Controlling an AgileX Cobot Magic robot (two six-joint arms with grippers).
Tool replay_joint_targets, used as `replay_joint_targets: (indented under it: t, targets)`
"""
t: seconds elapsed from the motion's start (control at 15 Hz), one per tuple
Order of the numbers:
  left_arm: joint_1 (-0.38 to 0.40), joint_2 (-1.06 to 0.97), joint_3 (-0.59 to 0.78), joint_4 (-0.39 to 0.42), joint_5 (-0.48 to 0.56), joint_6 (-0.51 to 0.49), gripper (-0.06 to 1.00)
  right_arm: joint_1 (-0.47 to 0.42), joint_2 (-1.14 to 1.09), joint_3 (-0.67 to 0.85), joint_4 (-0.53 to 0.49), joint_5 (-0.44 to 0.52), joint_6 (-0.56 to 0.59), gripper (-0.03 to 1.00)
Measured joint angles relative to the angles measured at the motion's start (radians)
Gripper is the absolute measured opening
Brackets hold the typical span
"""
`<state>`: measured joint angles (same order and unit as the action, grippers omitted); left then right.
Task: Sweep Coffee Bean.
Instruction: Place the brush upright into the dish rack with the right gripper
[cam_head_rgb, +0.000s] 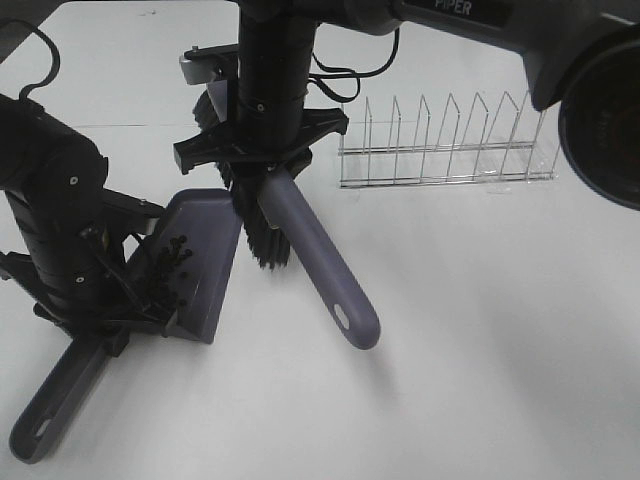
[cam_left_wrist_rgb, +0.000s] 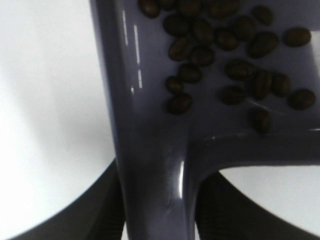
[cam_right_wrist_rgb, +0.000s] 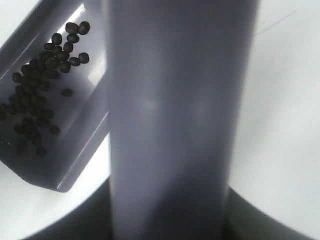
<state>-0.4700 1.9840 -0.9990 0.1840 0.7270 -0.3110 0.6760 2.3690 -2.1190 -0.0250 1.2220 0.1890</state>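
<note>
**Coffee beans gathered in the purple dustpan**

Coffee beans (cam_head_rgb: 168, 262) lie in a loose heap inside the purple dustpan (cam_head_rgb: 205, 255), gathered toward the closed back of the pan where its handle begins; the left wrist view shows them close up (cam_left_wrist_rgb: 225, 45), dark and oval, spread over the pan floor (cam_left_wrist_rgb: 150, 100) and pointing every which way. The right wrist view shows the same heap (cam_right_wrist_rgb: 40, 95) in the pan (cam_right_wrist_rgb: 75, 150).

The dustpan rests on the white tabletop (cam_head_rgb: 480, 350), its open edge toward the brush and its handle (cam_head_rgb: 55, 405) running down to the lower left of the high view. The left fingers (cam_head_rgb: 105, 315) are closed on that handle just behind the pan, one to each side of it in the wrist view.

The brush (cam_head_rgb: 300, 240) stands tilted just beside the pan's open edge, black bristles (cam_head_rgb: 262, 235) down, its purple handle (cam_head_rgb: 325, 270) slanting toward the lower right. The right fingers (cam_head_rgb: 262, 150) are clamped on the brush handle, which fills the right wrist view (cam_right_wrist_rgb: 175, 120).

"PIPER" is printed in white on the right arm (cam_head_rgb: 455, 10). A wire rack (cam_head_rgb: 445, 145) stands on the tabletop well apart to the right.
</note>
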Motion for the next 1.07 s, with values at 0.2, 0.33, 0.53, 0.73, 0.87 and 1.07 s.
replay_joint_targets:
  t: [0.2,0.33,0.53,0.73,0.87,1.07]
  targets:
    - [0.000,0.000,0.000,0.000,-0.001,0.002,0.35,-0.063,-0.080,0.115,0.004,0.000,0.000,0.29]
    - [0.000,0.000,0.000,0.000,-0.001,0.002,0.35,-0.163,-0.153,0.226,0.025,0.000,-0.002,0.29]
    - [0.000,0.000,0.000,0.000,-0.001,0.002,0.35,-0.312,-0.239,0.361,0.063,0.000,-0.031,0.29]
    - [0.000,0.000,0.000,-0.004,0.001,0.005,0.35,-0.430,-0.252,0.467,0.072,0.000,-0.081,0.29]
    - [0.000,0.000,0.000,-0.006,0.001,0.005,0.35,-0.490,-0.252,0.494,0.071,0.001,-0.105,0.29]
    - [0.001,0.000,0.000,-0.023,0.003,0.005,0.35,-0.565,-0.242,0.495,0.053,0.000,-0.123,0.29]
